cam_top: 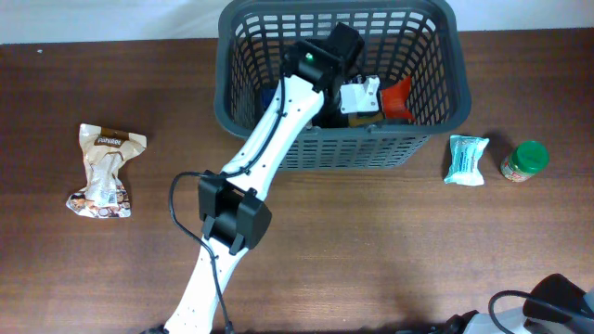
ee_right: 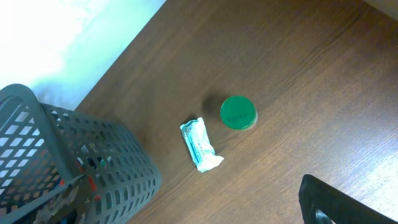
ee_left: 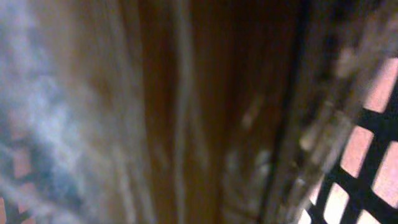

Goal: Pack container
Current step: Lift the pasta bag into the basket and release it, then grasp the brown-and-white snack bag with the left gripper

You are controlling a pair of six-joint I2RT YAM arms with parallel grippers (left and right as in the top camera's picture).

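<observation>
The container is a dark grey slotted basket (cam_top: 243, 56) at the back of the table. It also shows at the left in the right wrist view (ee_right: 118, 174). My left arm (cam_top: 320, 60) reaches down into it; its fingers are partly hidden under the wrist. The left wrist view is a brown blur with basket lattice (ee_left: 367, 155) at the right. A red item (cam_top: 399, 96) and a blue item (cam_top: 267, 96) lie in the basket. Of my right gripper only a black part (ee_right: 329, 202) shows, above bare table.
A brown and white snack bag (cam_top: 105, 172) lies at the far left. A teal packet (cam_top: 466, 159) (ee_right: 200, 145) and a green-lidded jar (cam_top: 525, 160) (ee_right: 238, 112) stand right of the basket. The right arm base (cam_top: 557, 301) is at the bottom right.
</observation>
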